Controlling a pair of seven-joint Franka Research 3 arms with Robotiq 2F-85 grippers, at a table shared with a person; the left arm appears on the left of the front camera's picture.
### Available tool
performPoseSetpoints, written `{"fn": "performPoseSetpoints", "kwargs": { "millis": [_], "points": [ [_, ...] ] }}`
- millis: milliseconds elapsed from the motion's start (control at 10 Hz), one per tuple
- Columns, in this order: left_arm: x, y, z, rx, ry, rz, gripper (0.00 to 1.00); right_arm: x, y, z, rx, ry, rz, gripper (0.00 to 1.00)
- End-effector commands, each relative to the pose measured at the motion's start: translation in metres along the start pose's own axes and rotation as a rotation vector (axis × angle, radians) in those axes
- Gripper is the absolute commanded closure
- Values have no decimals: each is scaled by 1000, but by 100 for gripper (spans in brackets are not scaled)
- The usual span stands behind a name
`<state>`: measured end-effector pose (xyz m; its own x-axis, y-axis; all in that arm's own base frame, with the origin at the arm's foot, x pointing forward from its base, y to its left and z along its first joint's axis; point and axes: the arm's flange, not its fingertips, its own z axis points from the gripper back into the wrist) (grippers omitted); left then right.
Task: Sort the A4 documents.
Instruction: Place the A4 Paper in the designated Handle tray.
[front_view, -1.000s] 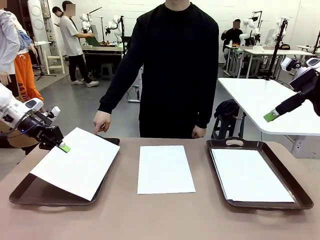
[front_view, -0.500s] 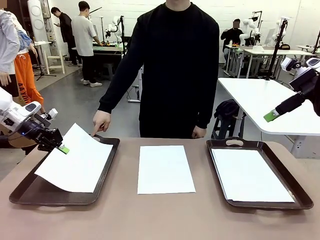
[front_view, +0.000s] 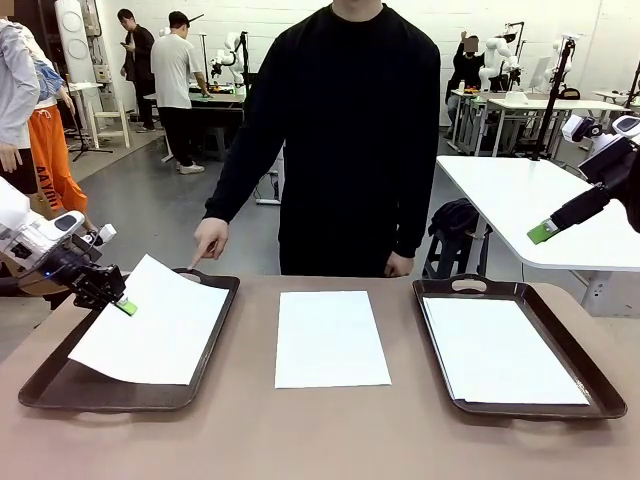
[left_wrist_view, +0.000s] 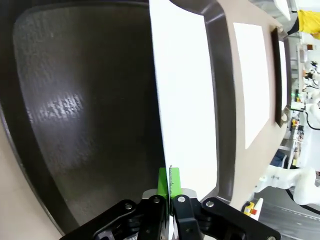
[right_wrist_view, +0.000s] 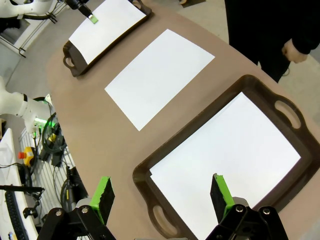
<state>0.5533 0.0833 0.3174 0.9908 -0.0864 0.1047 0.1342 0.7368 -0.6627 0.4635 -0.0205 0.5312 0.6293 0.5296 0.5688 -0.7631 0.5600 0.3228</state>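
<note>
Front view: 1 sheet is pinched by the left tool, tilted over the left tray; the right tool is spread. Placing seems in hand; next, lowering flat and release are needed.

Bright, even room light, soft shadows. A4 documents nearly blown white. Glare patch on left tray. Wrist views bend at edges; bkgd soft.

L tray, R tray, brown table, person in blk top
</note>
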Motion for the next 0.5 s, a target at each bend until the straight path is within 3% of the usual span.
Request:
{"fn": "performPoseSetpoints", "kwargs": {
  "millis": [0, 100, 200, 300, 400],
  "points": [
    [-1, -4, -5, 71, 5, 31, 99, 1, 0, -1, -3, -3, 0, 0],
    [0, -4, -4, 94, 2, 38, 99, 1, 0, -1, -3, -3, 0, 0],
    [0, -6, -5, 92, 5, 37, 79, 1, 0, -1, -3, -3, 0, 0],
    [0, -6, -3, 103, 12, 31, 79, 1, 0, -1, -3, -3, 0, 0],
    [1, -5, -2, 125, 18, 27, 59, 1, 0, -1, -3, -3, 0, 0]
  ]
}}
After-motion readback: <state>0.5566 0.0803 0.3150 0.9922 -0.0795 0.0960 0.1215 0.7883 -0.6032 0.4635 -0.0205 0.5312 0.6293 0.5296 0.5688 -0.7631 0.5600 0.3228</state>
